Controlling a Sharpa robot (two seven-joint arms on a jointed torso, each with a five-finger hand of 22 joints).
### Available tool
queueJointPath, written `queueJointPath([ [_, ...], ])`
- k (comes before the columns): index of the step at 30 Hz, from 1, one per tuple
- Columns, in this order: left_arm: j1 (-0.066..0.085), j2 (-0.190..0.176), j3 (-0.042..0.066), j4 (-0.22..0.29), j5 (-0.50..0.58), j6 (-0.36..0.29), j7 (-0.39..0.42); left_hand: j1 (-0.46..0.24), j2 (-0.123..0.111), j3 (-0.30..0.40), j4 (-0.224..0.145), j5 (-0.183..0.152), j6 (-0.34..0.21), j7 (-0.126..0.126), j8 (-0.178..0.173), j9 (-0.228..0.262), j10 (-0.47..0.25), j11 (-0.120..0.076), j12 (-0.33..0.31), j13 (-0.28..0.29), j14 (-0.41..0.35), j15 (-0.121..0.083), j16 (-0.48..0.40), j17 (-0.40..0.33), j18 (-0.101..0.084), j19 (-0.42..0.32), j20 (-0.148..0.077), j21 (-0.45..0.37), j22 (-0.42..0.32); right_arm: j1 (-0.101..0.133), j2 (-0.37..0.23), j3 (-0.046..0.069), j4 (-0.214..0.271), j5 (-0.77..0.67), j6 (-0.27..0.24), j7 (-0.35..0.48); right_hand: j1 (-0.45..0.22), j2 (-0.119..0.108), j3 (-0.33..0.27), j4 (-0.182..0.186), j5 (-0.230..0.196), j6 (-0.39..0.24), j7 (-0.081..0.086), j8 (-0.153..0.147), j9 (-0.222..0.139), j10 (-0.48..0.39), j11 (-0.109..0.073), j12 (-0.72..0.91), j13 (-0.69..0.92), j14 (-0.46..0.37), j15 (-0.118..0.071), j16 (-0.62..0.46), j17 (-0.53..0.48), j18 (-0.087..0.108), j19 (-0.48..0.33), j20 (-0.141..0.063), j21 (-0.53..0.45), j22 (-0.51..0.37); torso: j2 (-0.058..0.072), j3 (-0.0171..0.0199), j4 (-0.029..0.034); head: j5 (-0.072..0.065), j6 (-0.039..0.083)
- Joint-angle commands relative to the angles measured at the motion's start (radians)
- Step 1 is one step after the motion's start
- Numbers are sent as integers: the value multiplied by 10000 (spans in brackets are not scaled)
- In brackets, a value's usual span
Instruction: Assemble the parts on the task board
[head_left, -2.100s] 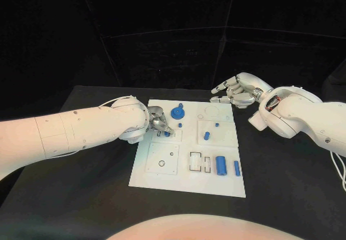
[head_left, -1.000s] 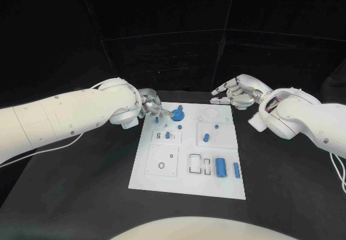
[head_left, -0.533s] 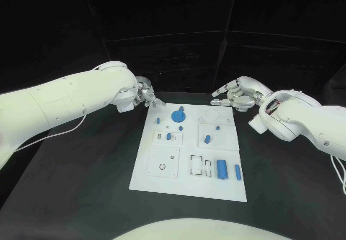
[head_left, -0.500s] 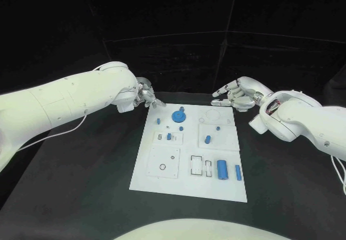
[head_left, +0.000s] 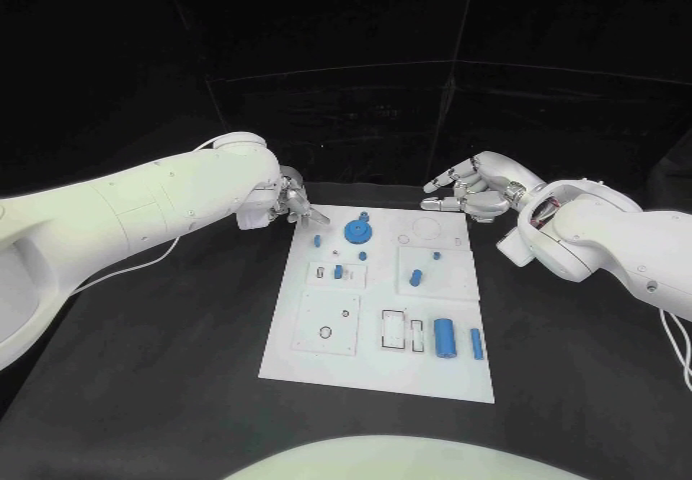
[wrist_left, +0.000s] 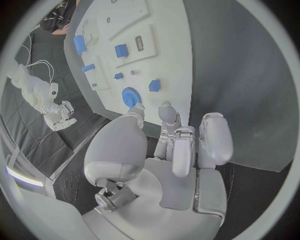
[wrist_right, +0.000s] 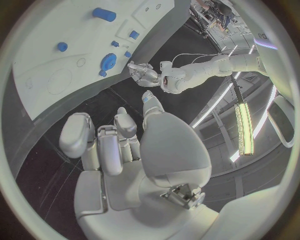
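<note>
Centrally on the black table (head_left: 173, 380): white task board (head_left: 378, 365), long side running away from the robot. Small blue parts scattered across it. Near the far edge, a round blue gear-like disc (head_left: 355, 233) with a knob on top, beside an empty round recess (head_left: 428, 228) to its right. Further toward the middle, a short blue peg (head_left: 338, 271) standing in a small plate, and a slanted blue pin (head_left: 414, 277) on the neighbouring plate. Toward the near right corner, a thick blue cylinder (head_left: 444, 340) lying flat, just beside a thinner blue rod (head_left: 475, 343).

Left hand (head_left: 291, 201) poised over the table just off the board's far left corner, close to a tiny blue piece (head_left: 316, 240) at the board's edge. Fingers curled inward, tips drawn near each other; nothing visibly held, as seen from the left wrist, where the fingers (wrist_left: 182, 145) bend down toward the palm with the board and the blue disc (wrist_left: 129, 96) beyond them.

Right hand (head_left: 473, 186) raised beyond the board's far right corner, apart from the board. Fingers loosely bent and spread, empty, palm bare in the right wrist view (wrist_right: 119, 145). Same view also catching the disc (wrist_right: 107, 63) and the left hand (wrist_right: 142, 73) across the board.
</note>
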Motion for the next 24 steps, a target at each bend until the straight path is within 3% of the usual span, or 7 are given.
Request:
queueJointPath([
  [1,-27,69,-42,-56,-126,290,208,38,106,-83,19,0,72,-5,39,-11,72,15,56,26,1039,8,31,2634,68,68,13,71,27,19,13,5,3,-13,69,105,-1,84,-51,-15,-55,11,-10,27,7,-70,-26,-39,-9,649,-44,-53,942,123,-50,16,-49,-14,-4,4,1,-4,-6],
  [24,-148,278,-308,-123,-126,560,284,439,309,-248,-100,6,221,-76,159,-48,146,-50,157,81,1039,-46,31,2634,53,109,-40,107,111,19,61,5,-27,-13,85,115,32,116,-62,-18,-24,8,-11,31,6,-63,-28,-26,-5,649,-46,-58,937,122,-45,15,-51,-12,-3,2,16,-13,-38],
])
